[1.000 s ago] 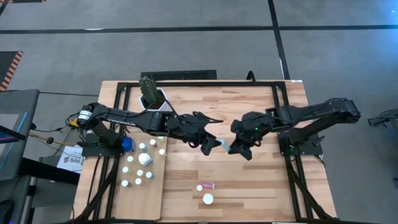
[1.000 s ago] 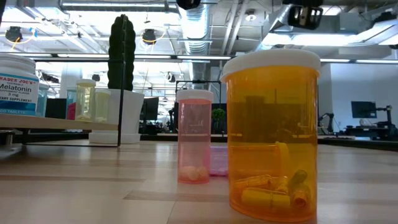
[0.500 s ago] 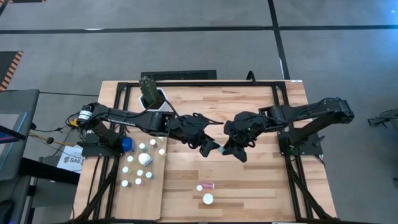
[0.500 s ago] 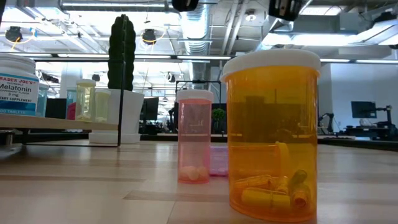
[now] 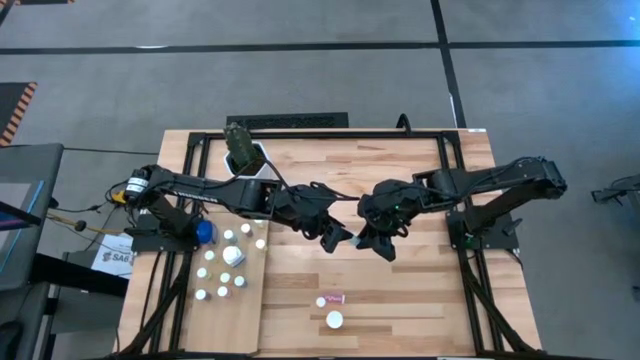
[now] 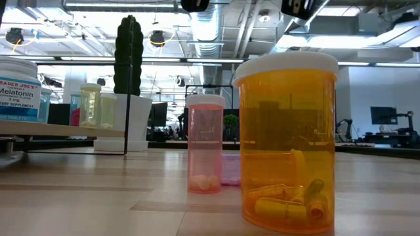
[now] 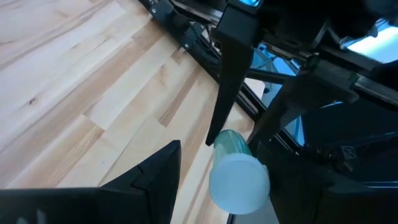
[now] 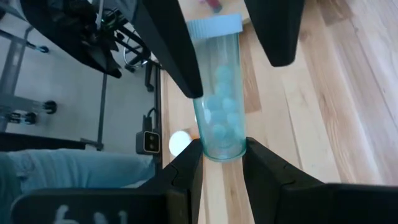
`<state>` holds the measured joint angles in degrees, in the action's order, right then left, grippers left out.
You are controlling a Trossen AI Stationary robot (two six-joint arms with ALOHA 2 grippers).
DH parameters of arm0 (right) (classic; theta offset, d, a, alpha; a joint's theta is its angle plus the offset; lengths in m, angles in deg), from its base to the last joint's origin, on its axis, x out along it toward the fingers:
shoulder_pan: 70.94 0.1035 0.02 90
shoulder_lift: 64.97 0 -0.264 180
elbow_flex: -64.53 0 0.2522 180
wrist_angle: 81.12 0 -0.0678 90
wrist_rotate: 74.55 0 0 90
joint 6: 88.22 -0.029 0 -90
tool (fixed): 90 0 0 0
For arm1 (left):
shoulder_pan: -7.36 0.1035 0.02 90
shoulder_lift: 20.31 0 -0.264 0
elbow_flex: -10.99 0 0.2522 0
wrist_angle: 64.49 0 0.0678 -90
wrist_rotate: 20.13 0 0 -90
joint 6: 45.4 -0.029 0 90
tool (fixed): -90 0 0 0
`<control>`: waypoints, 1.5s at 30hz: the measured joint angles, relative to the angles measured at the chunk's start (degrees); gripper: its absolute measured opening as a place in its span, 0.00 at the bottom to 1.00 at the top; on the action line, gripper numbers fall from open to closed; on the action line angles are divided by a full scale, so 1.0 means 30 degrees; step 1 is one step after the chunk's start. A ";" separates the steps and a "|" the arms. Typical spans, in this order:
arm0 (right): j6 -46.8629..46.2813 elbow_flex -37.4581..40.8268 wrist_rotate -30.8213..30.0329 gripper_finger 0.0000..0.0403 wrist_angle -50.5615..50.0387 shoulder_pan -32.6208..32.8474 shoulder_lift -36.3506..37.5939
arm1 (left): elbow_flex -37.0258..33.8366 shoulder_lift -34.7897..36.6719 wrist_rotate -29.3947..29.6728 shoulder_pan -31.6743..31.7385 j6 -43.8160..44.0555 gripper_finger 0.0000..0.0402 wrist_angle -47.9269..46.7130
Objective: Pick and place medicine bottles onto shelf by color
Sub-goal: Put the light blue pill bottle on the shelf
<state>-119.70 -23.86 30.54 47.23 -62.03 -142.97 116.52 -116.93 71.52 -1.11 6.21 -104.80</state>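
Observation:
A green medicine bottle (image 8: 216, 93) with a white cap (image 7: 239, 182) hangs in the air over the middle of the table. My right gripper (image 5: 373, 240) is shut on its bottom end. My left gripper (image 5: 335, 237) faces it from the table's left, open. Its fingers (image 8: 177, 50) stand on either side of the bottle's cap end, and I cannot tell whether one of them touches it. In the high view the two grippers hide most of the bottle. The shelf (image 5: 240, 310), a pale board at the near left, bears several white-capped bottles. My right gripper pinches the bottle's bottom end (image 8: 219, 142) between its two fingers (image 8: 186, 171). It comes from the table's right, slanting down. The bottle reaches on past the fingertips, cap end toward my left gripper, lifted clear of the table.
A pink bottle (image 5: 322, 301) stands at the near middle, with another pink one (image 5: 338, 297) lying beside it and an amber bottle (image 6: 289, 141) nearer the front edge. A white pot with a cactus (image 5: 245, 155) stands at the far left. Bare planks lie below both grippers.
My right gripper has carried the green bottle a little toward the table's left and rolled slightly. The bottle's cap end has gone in between my left gripper's open fingers. In the high view the bottle showed between the grippers before and is now mostly covered.

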 joint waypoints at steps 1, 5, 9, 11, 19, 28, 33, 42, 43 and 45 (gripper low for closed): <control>0.0015 0.0000 -0.0004 0.28 -0.0002 0.0000 0.0000 | 0.0000 0.0000 -0.0021 0.0000 -0.0017 0.49 -0.0014; 0.0029 0.0007 -0.0025 0.28 -0.0014 0.0000 0.0000 | 0.0000 0.0000 -0.0123 0.0000 -0.0016 0.45 -0.0007; 0.0241 0.0007 -0.0655 0.28 -0.0066 -0.0007 0.0000 | 0.0000 0.0000 -0.0570 0.0000 -0.0004 0.37 -0.0007; 0.0258 0.0007 -0.0732 0.28 -0.0141 -0.0007 0.0000 | 0.0000 0.0000 -0.0629 0.0000 -0.0004 0.33 -0.0014; 0.0525 0.0007 -0.0733 0.28 -0.0175 -0.0007 0.0000 | 0.0000 0.0000 -0.0634 0.0000 0.0003 0.22 -0.0007; 0.0525 -0.0115 -0.0242 0.34 -0.0726 -0.0124 0.0000 | 0.0000 -0.0007 -0.0648 0.0000 0.0010 0.23 0.0049; 0.1107 -0.1468 0.0046 0.48 -0.3120 -0.0522 0.0026 | 0.0000 -0.0007 -0.0648 0.0000 0.0015 0.23 0.0042; 0.2651 -0.4900 -0.0193 0.63 -0.9733 -0.0773 0.0039 | 0.0000 -0.0007 -0.1853 -0.0513 0.1031 0.23 -0.0716; 0.2716 -0.5032 -0.0459 0.63 -1.0145 -0.0687 0.0155 | 0.0000 -0.0007 -0.2010 -0.0796 0.1380 0.23 -0.1183; 0.2849 -0.5071 -0.1079 0.63 -1.0939 -0.0483 0.0484 | 0.0000 -0.0007 -0.2149 -0.1539 0.2361 0.23 -0.2349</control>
<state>-111.15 -39.07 27.30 14.42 -63.48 -141.51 116.52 -116.95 65.07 -5.72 13.29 -111.85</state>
